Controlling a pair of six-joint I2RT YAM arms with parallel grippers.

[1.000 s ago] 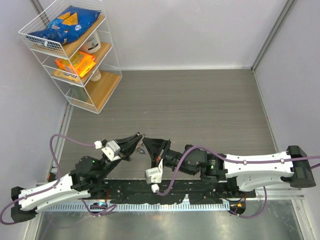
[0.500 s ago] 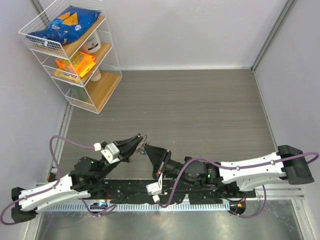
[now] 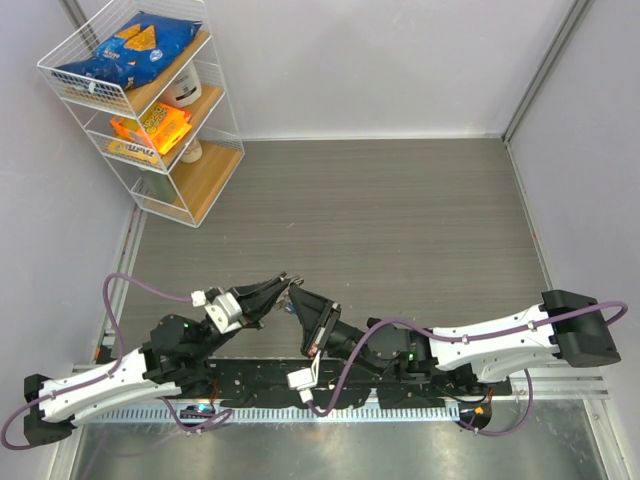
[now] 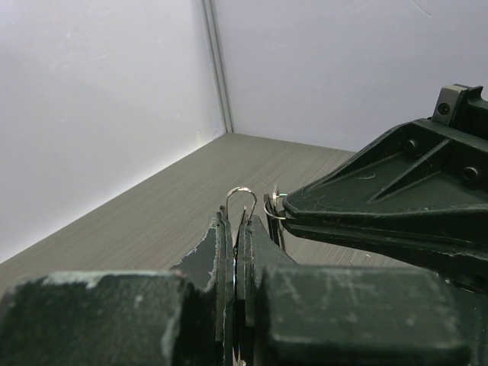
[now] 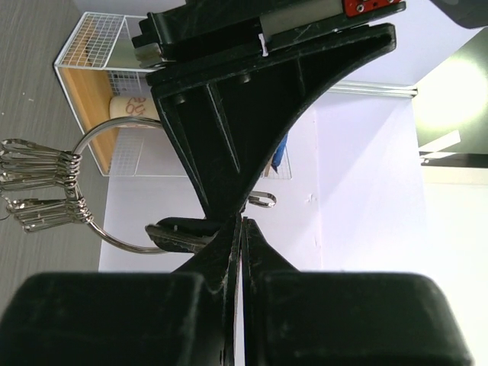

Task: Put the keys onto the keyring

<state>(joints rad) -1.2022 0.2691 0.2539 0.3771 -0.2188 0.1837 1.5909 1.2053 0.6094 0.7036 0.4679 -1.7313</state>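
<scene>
My left gripper point(image 3: 284, 281) and right gripper point(image 3: 297, 298) meet tip to tip above the near table edge. In the left wrist view the left gripper point(image 4: 236, 221) is shut on a key whose narrow silver wire loop point(image 4: 241, 189) sticks out past the tips. The right gripper point(image 4: 284, 207) comes in from the right, almost touching. In the right wrist view the right gripper point(image 5: 242, 223) is shut on a dark piece point(image 5: 179, 236) joined to the keyring point(image 5: 107, 237). Several silvery keys point(image 5: 34, 164) hang on it at the left. The left gripper point(image 5: 229, 114) crosses in front, and the held key's loop point(image 5: 261, 200) shows beside it.
A white wire shelf rack point(image 3: 150, 100) with snack bags stands at the far left corner; it also shows in the right wrist view point(image 5: 99, 46). Grey walls close the table at back and sides. The arm rail point(image 3: 330, 395) runs along the near edge.
The right arm has swung, and its gripper has shifted a little down and left. The left gripper has moved slightly toward the near edge. Both stay shut.
</scene>
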